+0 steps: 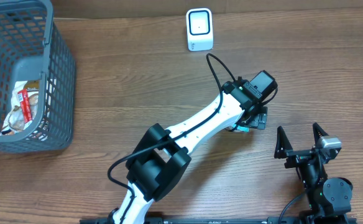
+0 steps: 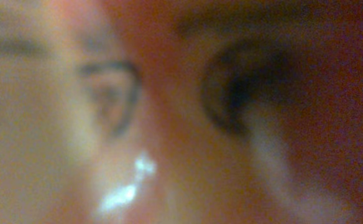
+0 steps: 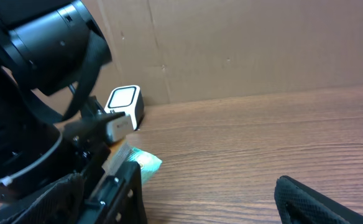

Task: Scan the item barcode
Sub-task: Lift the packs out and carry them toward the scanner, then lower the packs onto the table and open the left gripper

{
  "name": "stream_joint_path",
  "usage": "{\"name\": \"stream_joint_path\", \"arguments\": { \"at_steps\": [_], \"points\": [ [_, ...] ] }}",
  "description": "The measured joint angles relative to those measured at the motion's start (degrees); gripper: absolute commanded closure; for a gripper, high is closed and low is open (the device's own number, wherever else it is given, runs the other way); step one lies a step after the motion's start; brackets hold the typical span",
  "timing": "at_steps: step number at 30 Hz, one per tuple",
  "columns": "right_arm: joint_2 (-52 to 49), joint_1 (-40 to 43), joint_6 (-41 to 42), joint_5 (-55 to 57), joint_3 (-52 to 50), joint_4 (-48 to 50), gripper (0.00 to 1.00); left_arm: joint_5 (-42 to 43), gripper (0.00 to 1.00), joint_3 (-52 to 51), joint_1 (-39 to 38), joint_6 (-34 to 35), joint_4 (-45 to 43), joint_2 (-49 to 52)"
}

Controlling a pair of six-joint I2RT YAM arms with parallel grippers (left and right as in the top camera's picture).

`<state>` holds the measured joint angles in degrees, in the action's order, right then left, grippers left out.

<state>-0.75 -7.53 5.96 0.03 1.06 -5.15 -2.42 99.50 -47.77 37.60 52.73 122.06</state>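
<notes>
One white scanner, one grey basket, and one teal-edged packet on the worktop, well in front of the scanner and rightward. Over the packet, the left fingers: spread or gripping, I cannot tell. The right fingers are spread wide and hold nothing.

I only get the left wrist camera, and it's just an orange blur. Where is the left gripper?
Observer: The left gripper is low over the table, right of centre, above a green-edged packet.
Operator: Where's the scanner?
Observer: The white scanner stands at the far edge, apart from the packet.
Operator: And the other arm?
Observer: The right gripper is open and empty, near the front edge.
</notes>
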Motion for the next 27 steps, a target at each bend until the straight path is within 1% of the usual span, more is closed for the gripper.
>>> {"name": "stream_joint_path", "arguments": {
  "at_steps": [6,13,18,20,23,25,27],
  "points": [
    [0.0,0.0,0.0,0.0,0.0,0.0,0.0,-1.3,0.0,-0.1,0.0,-0.8,0.0,-5.0],
    [0.0,0.0,0.0,0.0,0.0,0.0,0.0,-2.0,0.0,-0.1,0.1,-3.4,-0.5,-11.1],
    [0.0,0.0,0.0,0.0,0.0,0.0,0.0,-2.3,0.0,-0.1,1.8,-4.7,-0.4,-12.3],
    [0.0,0.0,0.0,0.0,0.0,0.0,0.0,-2.3,0.04,-0.1,3.5,-5.7,-0.3,-12.3],
    [0.0,0.0,0.0,0.0,0.0,0.0,0.0,-1.0,0.15,-0.1,6.7,-7.5,-0.3,-12.3],
    [0.0,0.0,0.0,0.0,0.0,0.0,0.0,0.8,0.3,-0.1,9.1,-9.0,-0.5,-12.3],
    [0.0,0.0,0.0,0.0,0.0,0.0,0.0,3.6,0.39,-0.1,11.3,-10.3,-0.6,-12.3]
  ]
}}
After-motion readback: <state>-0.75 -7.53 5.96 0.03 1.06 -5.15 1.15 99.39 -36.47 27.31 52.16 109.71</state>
